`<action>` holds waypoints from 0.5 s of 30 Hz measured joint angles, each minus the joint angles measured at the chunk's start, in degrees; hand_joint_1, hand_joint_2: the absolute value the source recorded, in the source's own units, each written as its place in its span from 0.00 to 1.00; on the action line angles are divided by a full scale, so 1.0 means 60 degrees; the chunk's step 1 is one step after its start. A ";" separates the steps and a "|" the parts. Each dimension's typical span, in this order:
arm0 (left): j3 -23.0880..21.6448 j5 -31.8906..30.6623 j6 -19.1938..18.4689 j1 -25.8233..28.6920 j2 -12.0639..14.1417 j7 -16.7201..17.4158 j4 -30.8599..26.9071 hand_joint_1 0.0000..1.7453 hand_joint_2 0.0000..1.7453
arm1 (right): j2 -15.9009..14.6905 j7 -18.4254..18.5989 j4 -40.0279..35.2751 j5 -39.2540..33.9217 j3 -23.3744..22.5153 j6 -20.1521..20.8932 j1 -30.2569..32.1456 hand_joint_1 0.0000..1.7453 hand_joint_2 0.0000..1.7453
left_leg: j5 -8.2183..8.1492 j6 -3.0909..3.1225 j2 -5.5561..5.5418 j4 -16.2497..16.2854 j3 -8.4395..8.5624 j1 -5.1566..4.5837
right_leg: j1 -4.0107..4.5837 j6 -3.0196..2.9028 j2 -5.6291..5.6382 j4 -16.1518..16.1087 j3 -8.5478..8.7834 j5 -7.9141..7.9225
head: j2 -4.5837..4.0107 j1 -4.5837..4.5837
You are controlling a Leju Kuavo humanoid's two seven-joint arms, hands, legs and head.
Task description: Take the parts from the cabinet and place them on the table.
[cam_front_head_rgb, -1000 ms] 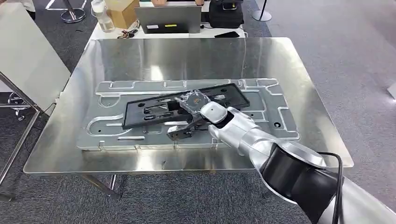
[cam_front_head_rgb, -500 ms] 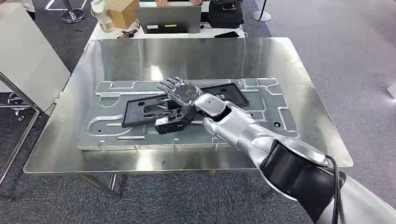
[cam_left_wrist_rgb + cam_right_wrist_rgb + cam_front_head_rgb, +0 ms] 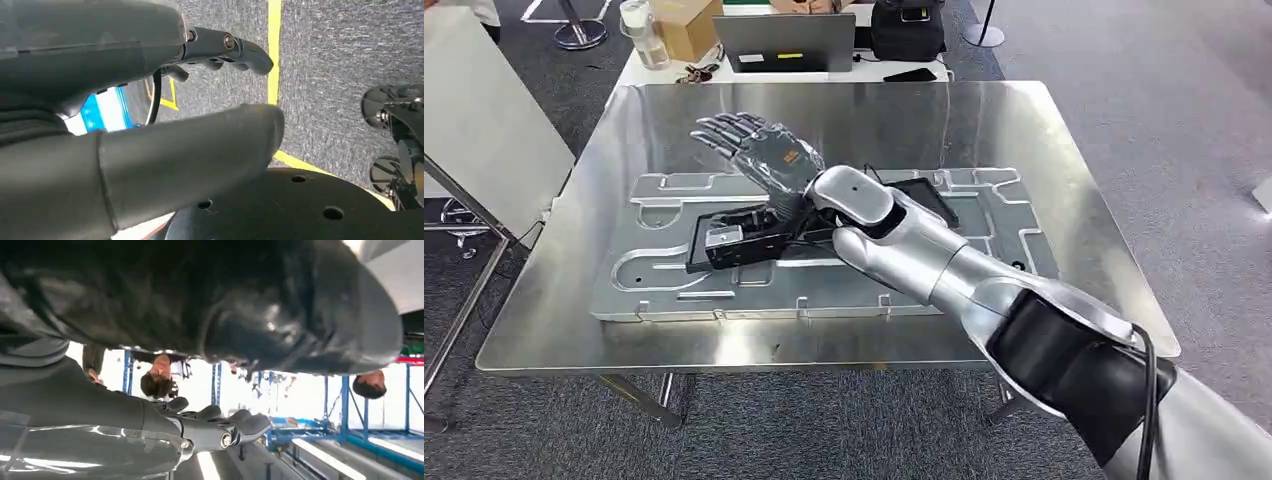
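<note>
Fixture: while my right arm reaches across it, the grey recessed metal tray (image 3: pixel 1024 235) lies flat on the steel table (image 3: pixel 1064 140); the black plastic panel (image 3: pixel 924 195) lies in it, long side along the tray.
Part position: the panel rests on the tray, partly hidden beneath my right forearm; its near-left end shows beside a small black bracket (image 3: pixel 729 243).
Right hand: my right hand (image 3: pixel 769 160) is above the panel's left portion, fingers (image 3: pixel 719 130) spread and extended, grasping nothing, clear of the part.
Left hand: my left hand (image 3: pixel 150 145) is seen close in its wrist view over grey carpet (image 3: pixel 330 60) with yellow line tape (image 3: pixel 272 45); fingers extended; it is open.
Surface: polished, reflective sheet steel on a metal frame.
Room: grey carpet; beyond the table, a laptop (image 3: pixel 789 42), a black bag (image 3: pixel 909 28), a cardboard box (image 3: pixel 686 30) and a clear bottle (image 3: pixel 639 32). A white board (image 3: pixel 484 130) stands left.
</note>
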 joint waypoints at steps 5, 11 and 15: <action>-0.0011 -0.0018 -0.0003 0.0001 0.0007 -0.0040 0.0000 0.00 0.00 | -0.0029 -0.0090 0.0015 -0.0033 -0.0094 -0.0091 -0.0050 0.00 0.00 | 0.0000 0.0000 0.0000 0.0003 -0.0001 0.0000 | 0.0000 0.0004 0.0000 0.0000 0.0001 0.0003 | 0.0000 0.0000; -0.0015 -0.0029 -0.0015 0.0001 0.0029 -0.0036 0.0000 0.00 0.00 | -0.0062 -0.0361 0.0168 -0.0171 -0.0127 -0.0178 -0.0061 0.00 0.00 | 0.0000 0.0000 0.0000 0.0005 -0.0001 0.0000 | 0.0000 0.0004 -0.0001 0.0000 0.0002 0.0003 | 0.0000 0.0000; -0.0018 -0.0029 -0.0022 0.0002 0.0033 -0.0033 0.0000 0.00 0.00 | -0.0066 -0.0361 0.0258 -0.0171 -0.0127 -0.0240 -0.0063 0.00 0.00 | 0.0000 0.0000 0.0000 0.0005 -0.0002 0.0000 | 0.0000 0.0004 0.0000 0.0000 0.0002 0.0003 | 0.0000 0.0000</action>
